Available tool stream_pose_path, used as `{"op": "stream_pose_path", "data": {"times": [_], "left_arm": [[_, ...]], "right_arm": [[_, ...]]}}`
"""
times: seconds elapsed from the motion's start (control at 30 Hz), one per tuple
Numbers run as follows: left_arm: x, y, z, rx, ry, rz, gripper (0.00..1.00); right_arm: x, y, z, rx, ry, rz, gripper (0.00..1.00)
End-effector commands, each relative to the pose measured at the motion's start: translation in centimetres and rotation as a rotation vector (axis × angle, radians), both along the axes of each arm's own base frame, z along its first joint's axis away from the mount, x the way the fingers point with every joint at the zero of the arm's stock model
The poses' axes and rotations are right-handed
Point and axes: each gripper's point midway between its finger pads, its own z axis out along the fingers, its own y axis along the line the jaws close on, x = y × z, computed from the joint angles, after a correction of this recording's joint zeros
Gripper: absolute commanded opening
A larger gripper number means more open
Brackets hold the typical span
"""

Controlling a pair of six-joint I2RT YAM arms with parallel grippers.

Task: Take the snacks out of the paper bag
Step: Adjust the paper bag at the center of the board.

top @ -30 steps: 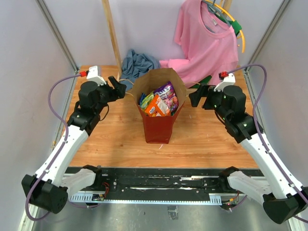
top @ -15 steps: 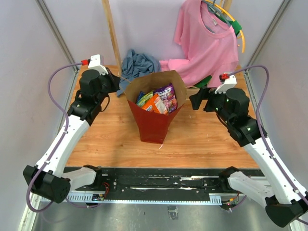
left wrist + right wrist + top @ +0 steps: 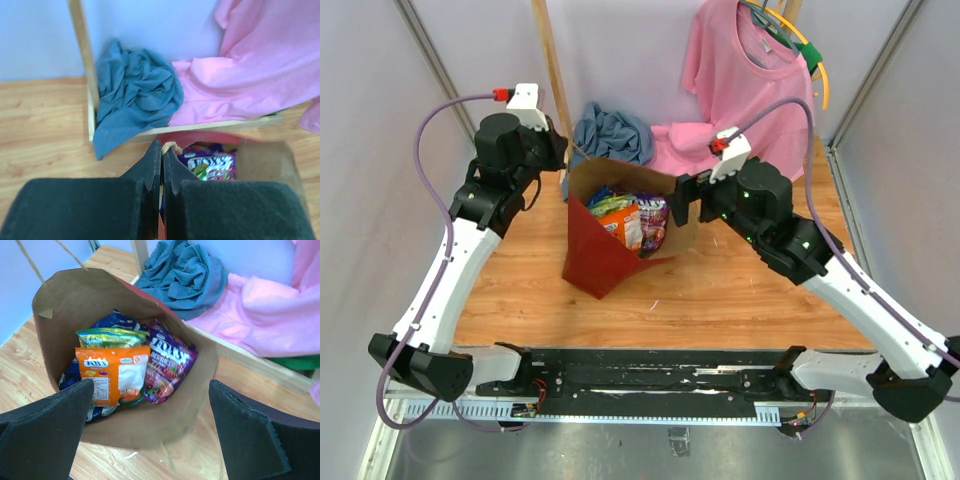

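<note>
- Snacks [image 3: 130,360] sit packed inside the bag [image 3: 60,315], none of them out on the table [image 3: 740,290].
- An orange packet [image 3: 117,372] stands in front, with a purple packet [image 3: 167,365] touching it on one side.
- A green-yellow packet [image 3: 110,337] lies across the top of the orange one, and a blue packet [image 3: 112,320] shows behind it.
- The bag is on the table near the middle, toward the far edge. It is tilted: its red base points to the near left and its open mouth faces up and to the right.
- Whether the base rests flat or has one edge lifted, I cannot tell from above.
- The left hand [image 3: 161,147] is at the bag's far-left rim, its fingers [image 3: 150,165] pressed together on the twine handle [image 3: 171,147].
- The right hand [image 3: 151,382] hovers just above the bag's mouth with fingers spread wide, both at the bag's right rim, gripping nothing and touching no packet.
- Just behind the bag lies a crumpled blue-grey cloth [image 3: 610,135] beside a wooden post [image 3: 552,70].
- A pink shirt [image 3: 745,90] hangs at the back right, its hem draped down next to the cloth.
</note>
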Motion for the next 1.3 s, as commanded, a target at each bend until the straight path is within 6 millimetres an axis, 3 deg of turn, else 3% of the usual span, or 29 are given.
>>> {"op": "stream_pose_path", "data": {"times": [0.0, 0.1, 0.2, 0.33, 0.43, 0.5, 0.53, 0.57, 0.6, 0.63, 0.67, 0.73, 0.87, 0.93, 1.03, 1.17, 1.27], "left_arm": [[-1.4, -1.7, 12.2, -0.022, -0.324, -0.145, 0.00], [-2.3, -4.8, 12.0, -0.032, -0.308, -0.309, 0.00], [-2.9, -7.1, 8.4, 0.007, -0.262, -0.378, 0.01], [-3.3, -8.6, 2.3, 0.097, -0.208, -0.410, 0.01], [-4.4, -10.1, -0.3, 0.116, -0.176, -0.505, 0.01], [-5.2, -10.8, -1.0, 0.111, -0.167, -0.561, 0.06], [-5.3, -11.0, -1.2, 0.108, -0.165, -0.570, 0.12], [-5.4, -11.0, -1.2, 0.107, -0.168, -0.573, 0.28], [-5.5, -11.0, -1.2, 0.107, -0.167, -0.572, 0.54], [-5.5, -10.9, -1.3, 0.113, -0.165, -0.570, 0.90], [-5.6, -10.8, -1.0, 0.118, -0.165, -0.566, 0.98], [-5.5, -10.2, 0.1, 0.130, -0.174, -0.540, 1.00], [-4.6, -7.1, 5.0, 0.120, -0.271, -0.343, 1.00], [-4.0, -4.0, 8.3, 0.080, -0.336, -0.157, 1.00], [-3.1, 1.3, 11.1, -0.027, -0.345, 0.089, 1.00], [-2.7, 7.5, 12.1, -0.215, -0.415, 0.218, 1.00], [-0.6, 10.9, 11.2, -0.339, -0.399, 0.314, 1.00]], "right_arm": [[0.2, 2.6, 1.8, -0.067, -0.075, 0.028, 0.99], [0.4, 3.9, 0.3, -0.099, -0.056, 0.049, 0.99], [0.4, 4.0, -1.8, -0.104, -0.025, 0.042, 0.99], [-0.2, 3.5, -5.0, -0.116, 0.034, 0.035, 0.99], [-0.9, 3.7, -7.9, -0.111, 0.098, 0.055, 0.99], [-1.6, 4.4, -9.6, -0.091, 0.139, 0.087, 0.99], [-2.0, 4.8, -10.5, -0.080, 0.158, 0.106, 0.99], [-2.4, 5.3, -11.1, -0.066, 0.170, 0.126, 0.99], [-2.7, 5.7, -11.7, -0.056, 0.178, 0.145, 0.99], [-3.0, 6.1, -12.1, -0.049, 0.180, 0.160, 0.99], [-3.3, 6.4, -12.5, -0.046, 0.181, 0.171, 0.99], [-3.5, 6.8, -12.9, -0.041, 0.180, 0.180, 0.99], [-3.5, 7.5, -13.7, -0.044, 0.199, 0.191, 0.99], [-3.5, 7.7, -14.2, -0.052, 0.213, 0.196, 0.99], [-3.8, 8.0, -14.4, -0.047, 0.225, 0.213, 0.94], [-4.5, 8.0, -14.3, -0.015, 0.235, 0.232, 0.90], [-5.3, 7.9, -14.2, 0.019, 0.250, 0.250, 0.90]]}}
